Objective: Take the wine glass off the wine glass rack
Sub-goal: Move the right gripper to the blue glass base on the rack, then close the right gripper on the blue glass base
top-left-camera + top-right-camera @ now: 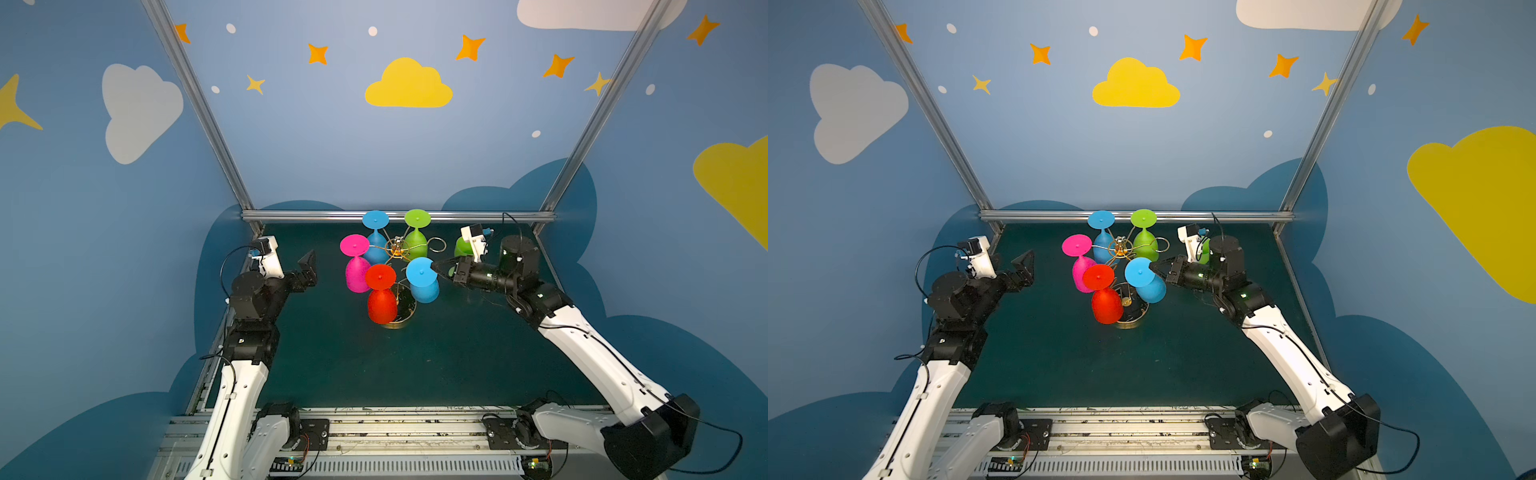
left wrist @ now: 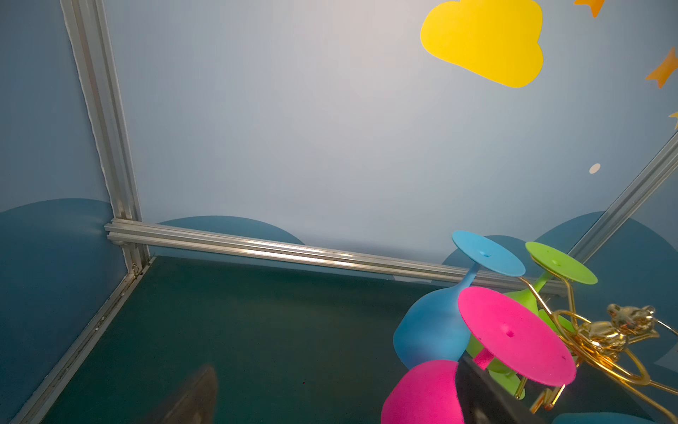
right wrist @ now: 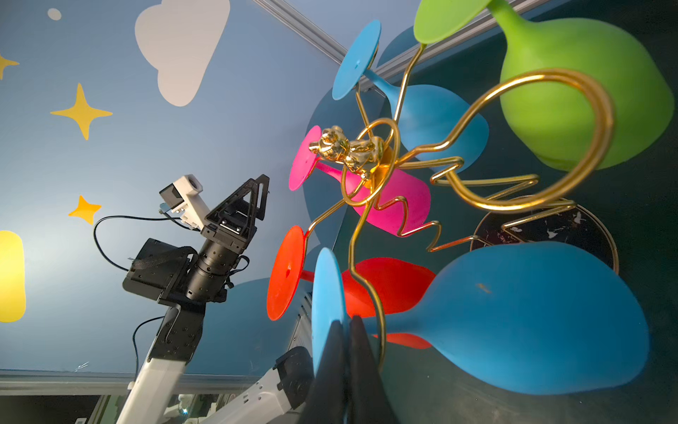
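Glass (image 1: 426,291), the blue one, is hanging bowl-down on the near-right arm of the rack (image 1: 397,248) in both top views, just right of the red glass (image 1: 381,305). My right gripper (image 1: 434,265) is pinching its foot from the right. My left gripper (image 1: 307,266) is hovering left of the rack, jaws wide apart and empty.

My left wrist view is showing the pink glass (image 2: 513,334) close by, but I am not making out my target there.

My right wrist view is showing my jaws clamped flat on the foot's rim, with the rack's gold wire running beside the stem. I am judging that the foot should be sliding level along that wire toward its open end, slowly. An edge pinch may be letting the heavy bowl swing into the red glass.
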